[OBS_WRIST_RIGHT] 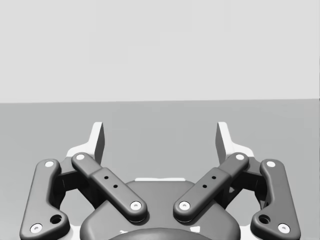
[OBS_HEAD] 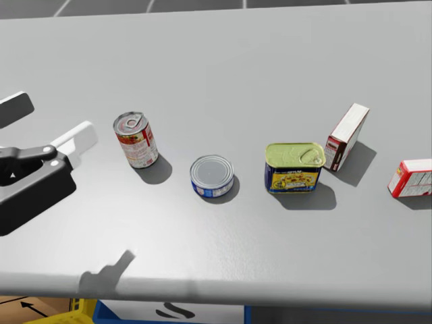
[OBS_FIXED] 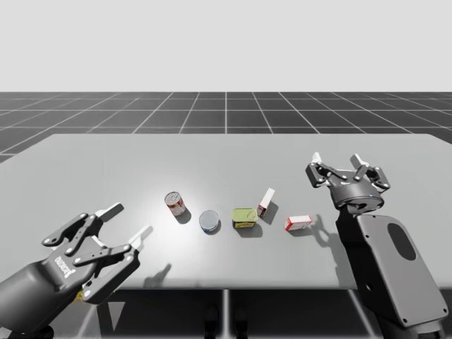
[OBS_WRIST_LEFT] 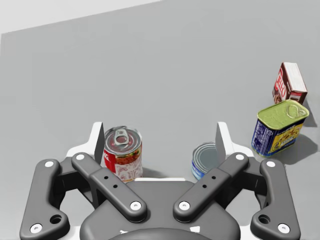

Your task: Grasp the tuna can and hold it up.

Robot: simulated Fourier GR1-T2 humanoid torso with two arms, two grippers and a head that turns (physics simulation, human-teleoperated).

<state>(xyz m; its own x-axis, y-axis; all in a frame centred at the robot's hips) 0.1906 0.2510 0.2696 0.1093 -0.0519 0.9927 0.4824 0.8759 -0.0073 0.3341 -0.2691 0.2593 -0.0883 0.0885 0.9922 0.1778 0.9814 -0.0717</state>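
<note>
Tuna can (OBS_HEAD: 212,176) lies flat on the surface (OBS_HEAD: 223,61), between the red can (OBS_HEAD: 137,140) and the yellow-topped rectangular tin (OBS_HEAD: 293,167). From the left wrist, one finger of my left gripper (OBS_WRIST_LEFT: 160,137) covers part of it. Its fingers are wide apart, short of the cans. The head view cuts that gripper off at its edge. Right gripper (OBS_FIXED: 337,162) is raised well apart from the row, fingers spread too.
</note>
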